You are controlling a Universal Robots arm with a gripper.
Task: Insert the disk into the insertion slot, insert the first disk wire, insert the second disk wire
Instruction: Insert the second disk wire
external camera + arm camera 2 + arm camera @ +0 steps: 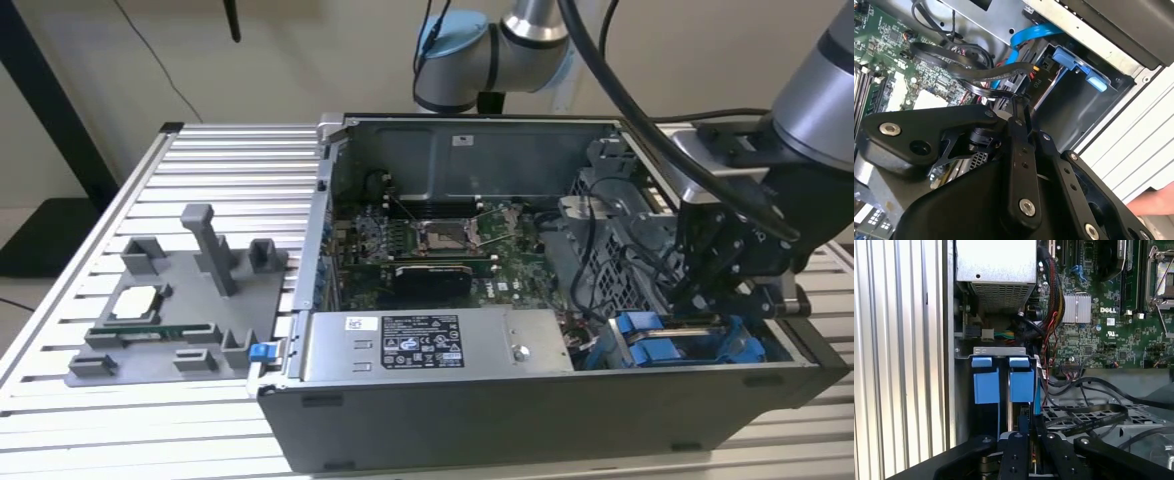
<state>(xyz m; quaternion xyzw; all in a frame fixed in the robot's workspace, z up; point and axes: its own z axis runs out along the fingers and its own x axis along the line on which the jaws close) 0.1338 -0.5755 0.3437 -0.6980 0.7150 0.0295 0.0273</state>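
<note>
My gripper (707, 305) hangs inside the open computer case, at the exterior view's right, just above the insertion slot (687, 345). The slot's bright blue tabs (986, 382) stand side by side in front of my black fingers (1014, 445). My gripper (1019, 102) is shut on the end of a flat black disk wire (969, 75). That wire (1094, 416) loops away over the perforated cage. A blue tab (1076, 62) marks the bay's far end. The disk's silver body is hidden, so I cannot tell whether it sits in the bay.
A grey labelled power-supply box (427, 345) lies beside the slot, and the motherboard (427, 240) is behind it. A blue flat cable (1029, 35) runs over the bay. A grey fixture (174, 310) with parts stands at the exterior view's left. A hand (1154, 204) shows outside the case.
</note>
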